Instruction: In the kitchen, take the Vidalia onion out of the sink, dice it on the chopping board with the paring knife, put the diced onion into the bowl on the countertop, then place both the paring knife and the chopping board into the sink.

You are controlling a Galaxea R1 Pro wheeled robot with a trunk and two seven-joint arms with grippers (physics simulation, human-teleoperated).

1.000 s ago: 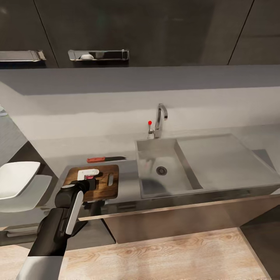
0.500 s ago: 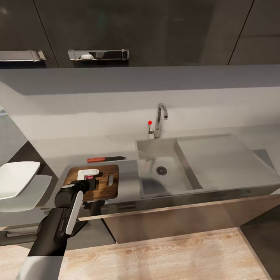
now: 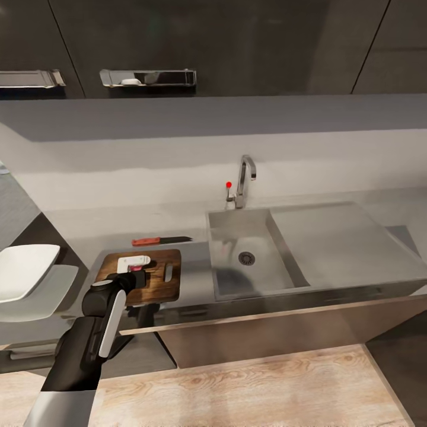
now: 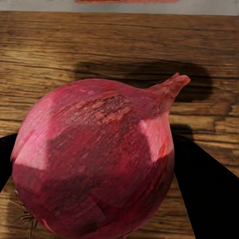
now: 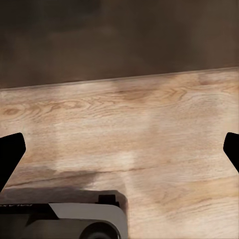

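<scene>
Left jaws (image 4: 94,164) grasp the Vidalia onion (image 4: 94,159) over the chopping board (image 3: 160,284); the paring knife (image 3: 160,241) lies beyond them. Right jaws (image 5: 119,149) hang released above the floor (image 5: 149,124).

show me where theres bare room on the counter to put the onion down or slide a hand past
Free: the chopping board's near half, beside the left hand holding the Vidalia onion; the countertop strip between board and sink. The sink's draining side is bare too. Tighter: behind the board, where the paring knife lies.
</scene>
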